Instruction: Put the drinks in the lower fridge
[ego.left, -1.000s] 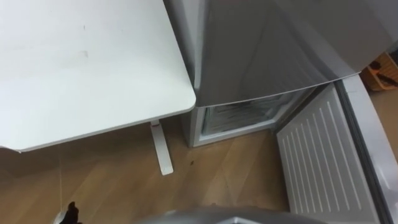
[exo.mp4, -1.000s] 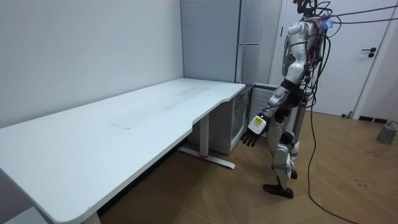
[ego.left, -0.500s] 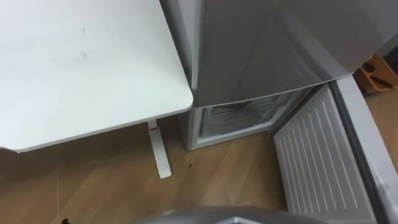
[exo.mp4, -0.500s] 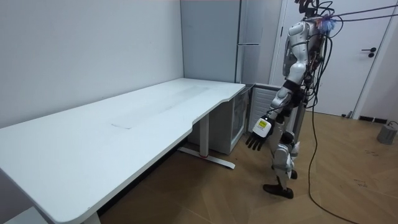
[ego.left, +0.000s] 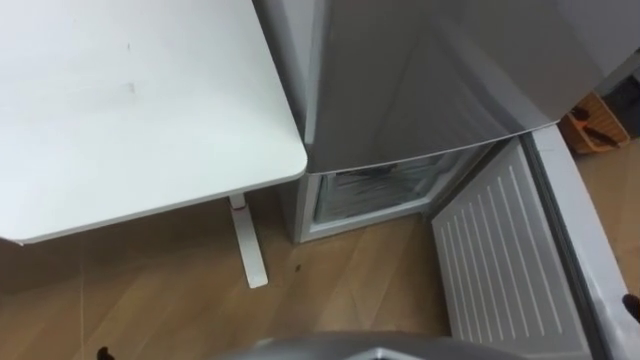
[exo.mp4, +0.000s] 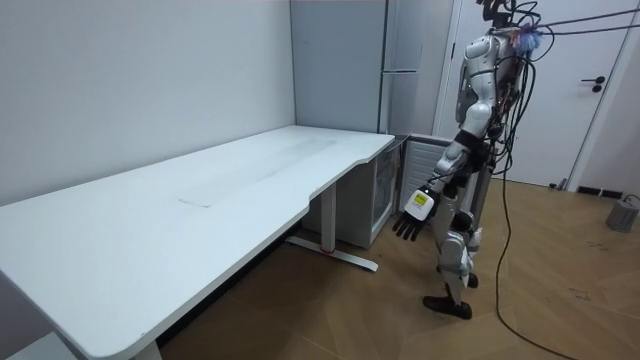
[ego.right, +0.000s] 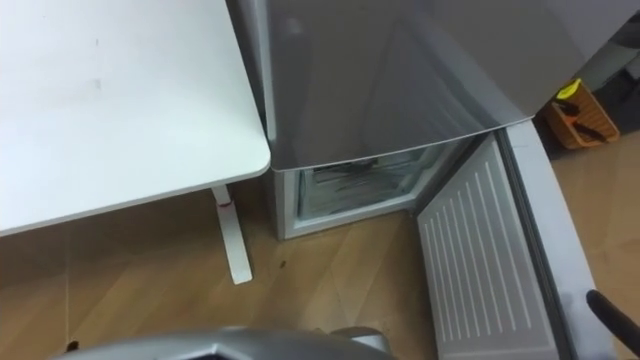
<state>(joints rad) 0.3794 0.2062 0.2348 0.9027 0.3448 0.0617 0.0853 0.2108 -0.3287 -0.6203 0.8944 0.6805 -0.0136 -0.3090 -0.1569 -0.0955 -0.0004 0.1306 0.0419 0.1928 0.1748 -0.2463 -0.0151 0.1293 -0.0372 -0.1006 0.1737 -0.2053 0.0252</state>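
1. Beside the tall grey metal fridge (ego.left: 420, 70) I stand on the wooden floor. Its lower compartment (ego.left: 385, 190) is open ahead of me, and the white ribbed lower door (ego.left: 500, 260) is swung out on my right.
2. My left robot hand (exo.mp4: 412, 212) hangs low with slack, straight fingers and holds nothing. My right robot hand (ego.right: 610, 312) peeks in at the right edge, near the door, and I cannot tell whether it is open or closed.
3. Where the drinks are I cannot tell, so the first risk is reaching the fridge with nothing to load.
4. The door is close on my right, so a swing of that arm or a careless step could knock it shut or jar me.
5. The rounded corner of the flat white worktop (ego.left: 140, 100) sits just beside the fridge on my left and could catch my left arm.
6. The compartment lies low by the floor, and bending that far could upset my balance.
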